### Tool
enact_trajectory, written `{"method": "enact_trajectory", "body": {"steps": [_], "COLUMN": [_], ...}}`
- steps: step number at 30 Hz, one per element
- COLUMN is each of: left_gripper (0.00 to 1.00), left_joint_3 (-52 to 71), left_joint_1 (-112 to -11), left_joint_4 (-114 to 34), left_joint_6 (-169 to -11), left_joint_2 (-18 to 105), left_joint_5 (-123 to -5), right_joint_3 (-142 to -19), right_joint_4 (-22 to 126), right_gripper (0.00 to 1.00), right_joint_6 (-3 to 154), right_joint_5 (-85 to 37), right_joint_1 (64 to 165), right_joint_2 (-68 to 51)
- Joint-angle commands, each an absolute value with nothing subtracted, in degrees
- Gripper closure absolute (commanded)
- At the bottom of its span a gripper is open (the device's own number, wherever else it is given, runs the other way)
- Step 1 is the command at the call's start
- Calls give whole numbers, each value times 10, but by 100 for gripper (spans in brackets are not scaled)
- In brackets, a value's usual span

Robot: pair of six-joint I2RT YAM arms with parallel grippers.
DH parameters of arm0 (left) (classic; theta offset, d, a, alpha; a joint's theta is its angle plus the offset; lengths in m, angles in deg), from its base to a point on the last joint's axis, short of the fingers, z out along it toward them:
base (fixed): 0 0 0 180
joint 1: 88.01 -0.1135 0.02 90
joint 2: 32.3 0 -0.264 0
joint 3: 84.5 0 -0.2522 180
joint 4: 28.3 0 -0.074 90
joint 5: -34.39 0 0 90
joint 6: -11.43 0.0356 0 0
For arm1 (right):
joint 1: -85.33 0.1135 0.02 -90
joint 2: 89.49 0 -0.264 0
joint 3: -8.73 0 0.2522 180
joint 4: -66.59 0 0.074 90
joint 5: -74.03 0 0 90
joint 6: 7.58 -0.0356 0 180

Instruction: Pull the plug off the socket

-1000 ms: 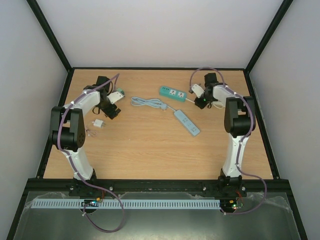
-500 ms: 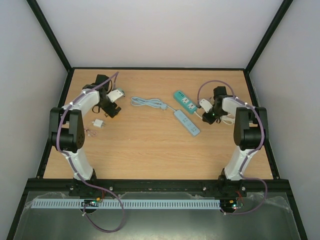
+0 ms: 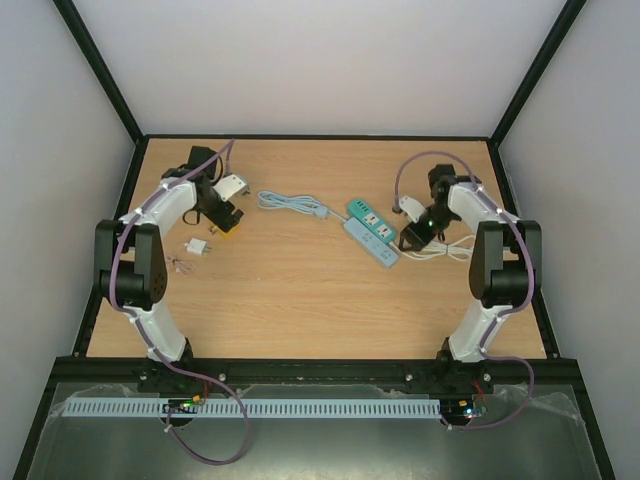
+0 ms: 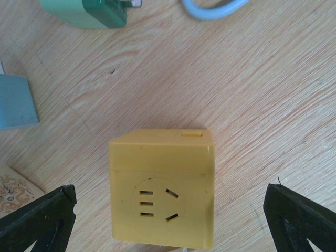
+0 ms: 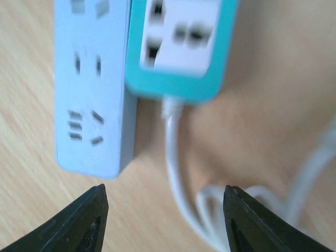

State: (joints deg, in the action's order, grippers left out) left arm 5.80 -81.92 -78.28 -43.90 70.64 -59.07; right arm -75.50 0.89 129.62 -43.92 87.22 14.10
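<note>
Two arms reach over the wooden counter point(image 3: 300, 300), one toward each side. On the left, the tool point(image 4: 168, 190) hangs with its jaws spread wide and grips nothing; its dark fingertips point(image 4: 39, 218) stand on either side of the yellow socket cube point(image 4: 163, 157), clear of it. The cube rests on the counter with one socket face turned up toward the wrist camera, its slots bare. Seen from above, a small white plug point(image 3: 197, 247) lies flat on the counter near the cube, on the side toward the arm bases and apart from it. Beyond the cube in the wrist view lie a green charger point(image 4: 86, 11) and a loop of pale blue cable point(image 4: 212, 6). On the right, the tool point(image 5: 165, 191) is also parted and empty, poised over the ends of a pale blue power strip point(image 5: 92, 89) and a teal power strip point(image 5: 181, 47) that lie side by side, touching. A white cord point(image 5: 176, 157) leaves the teal strip's end and curls on the counter between the fingers; this view is blurred.
</note>
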Motion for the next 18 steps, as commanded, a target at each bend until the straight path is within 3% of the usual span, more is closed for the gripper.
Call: {"method": "enact_trajectory", "body": {"steps": [1,18], "left_gripper": [0,0], "left_joint_3": [53,53], "left_joint_1": [-827,-881], "left_joint_4": [-775,-742], "left_joint_6": [-463,-543], "left_joint_2": [676,627], "left_joint_5": [-621,-746], "right_joint_3": [-841,-969], "right_joint_4": [-9,119], "right_gripper": [41,40], "right_joint_6": [1265,1149], "right_joint_5": [-452,-449], "right_joint_1": [905,1137], "right_joint_2": [146,259]}}
